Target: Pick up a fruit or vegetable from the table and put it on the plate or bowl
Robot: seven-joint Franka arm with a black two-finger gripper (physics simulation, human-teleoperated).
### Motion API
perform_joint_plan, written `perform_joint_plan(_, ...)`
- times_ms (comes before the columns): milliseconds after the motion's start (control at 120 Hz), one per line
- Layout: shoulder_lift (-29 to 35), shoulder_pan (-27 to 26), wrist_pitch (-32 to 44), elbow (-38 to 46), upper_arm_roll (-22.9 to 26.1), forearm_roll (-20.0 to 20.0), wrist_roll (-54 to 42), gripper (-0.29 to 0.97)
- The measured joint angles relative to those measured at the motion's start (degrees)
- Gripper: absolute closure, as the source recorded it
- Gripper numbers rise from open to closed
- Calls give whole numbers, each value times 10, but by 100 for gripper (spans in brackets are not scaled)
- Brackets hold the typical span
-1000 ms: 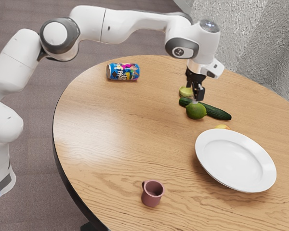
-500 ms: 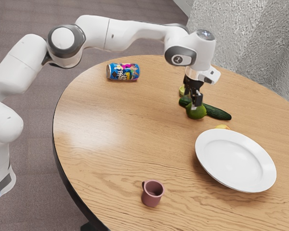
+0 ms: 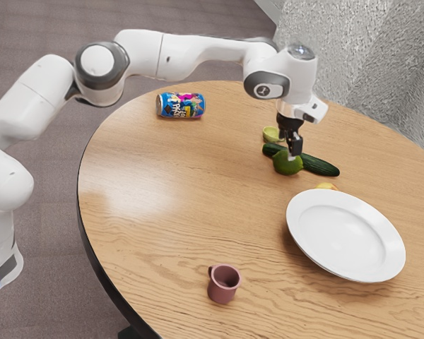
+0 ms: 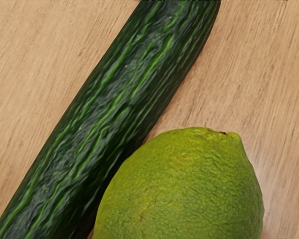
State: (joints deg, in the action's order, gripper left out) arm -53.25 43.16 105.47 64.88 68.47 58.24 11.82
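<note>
End effector over lime, grip state unclear; cucumber partly behind lime.

Home-like dining corner: round wooden table mid-frame with a white plate, mauve carpet upper left, rough grey wall upper right.

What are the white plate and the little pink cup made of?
The plate looks like glazed ceramic or plastic: smooth, glossy white. The cup looks like matte clay or plastic: dull pink, no shine.
</note>
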Motion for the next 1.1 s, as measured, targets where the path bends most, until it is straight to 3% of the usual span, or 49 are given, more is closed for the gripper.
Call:
perform_joint_plan(592,-33,-14,31,6,-10,-4,-25,0)
perform_joint_plan(842,-29,-18,33,6,-13,1,-22,35)
perform_joint_plan(1050,84,-36,-14,6,-15,-6,-16,39)
perform_joint_plan(1100,133,-58,-34,6,-65,-37,-14,38)
